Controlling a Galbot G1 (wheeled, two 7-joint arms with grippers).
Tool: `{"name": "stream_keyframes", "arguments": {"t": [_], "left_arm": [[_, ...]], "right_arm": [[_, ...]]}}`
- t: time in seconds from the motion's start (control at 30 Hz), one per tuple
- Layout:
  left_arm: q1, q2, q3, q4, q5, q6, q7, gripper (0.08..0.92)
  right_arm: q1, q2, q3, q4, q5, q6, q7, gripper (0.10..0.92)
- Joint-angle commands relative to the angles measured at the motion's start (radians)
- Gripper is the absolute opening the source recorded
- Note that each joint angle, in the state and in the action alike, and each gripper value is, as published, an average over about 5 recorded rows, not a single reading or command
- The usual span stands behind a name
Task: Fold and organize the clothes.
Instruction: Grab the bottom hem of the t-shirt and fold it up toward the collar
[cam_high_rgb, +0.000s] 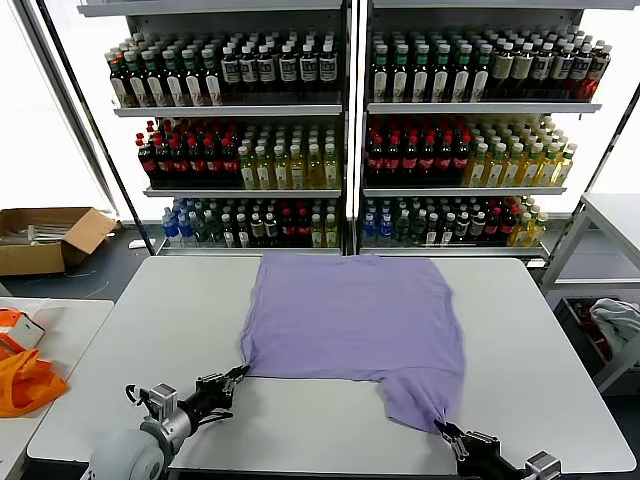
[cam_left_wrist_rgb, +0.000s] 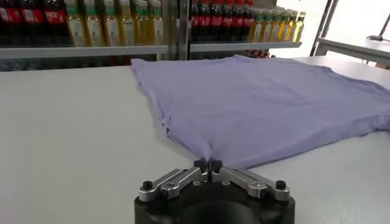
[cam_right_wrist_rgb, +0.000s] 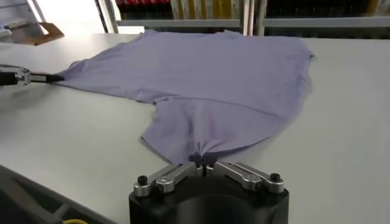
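One lavender T-shirt lies spread flat on the worktop, plain side up, with its near edge toward the robot and its far edge toward the drink shelves. No fold shows in it yet — it is open to full width, with a sleeve trailing toward the near right corner.

The left pincer is closed tight on the shirt's near-left corner; the left wrist view shows the cloth gathered into a point between the fingertips. The right pincer is likewise shut on the tip of the near-right sleeve, the fabric puckered where it is pinched.

So the task looks barely begun — both grips are made, and that is all. By my reading, the first fold, carrying the near edge over toward the far side, is yet to come, then further folds and putting the shirt away. An orange item sits on the side table, apart from the work.
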Motion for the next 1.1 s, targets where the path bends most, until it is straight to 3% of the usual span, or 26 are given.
{"name": "stream_keyframes", "arguments": {"t": [0.03,0.3,0.63,1.1], "left_arm": [[0.126,-0.001,-0.052,-0.187,0.019,0.016,-0.028,0.086],[0.222,0.015,-0.102,-0.288,0.022,0.050,-0.047,0.086],[0.315,0.059,-0.150,-0.340,0.010,0.059,-0.028,0.086],[0.065,0.121,-0.058,-0.159,-0.091,0.057,0.014,0.086]], "right_arm": [[-0.143,-0.011,0.040,0.091,0.053,0.043,-0.004,0.105],[-0.290,-0.008,0.085,0.171,0.057,0.126,-0.034,0.105],[-0.243,0.036,0.081,0.179,0.113,0.153,-0.024,0.105],[0.243,0.074,-0.008,-0.075,0.188,0.137,0.034,0.105]]}}
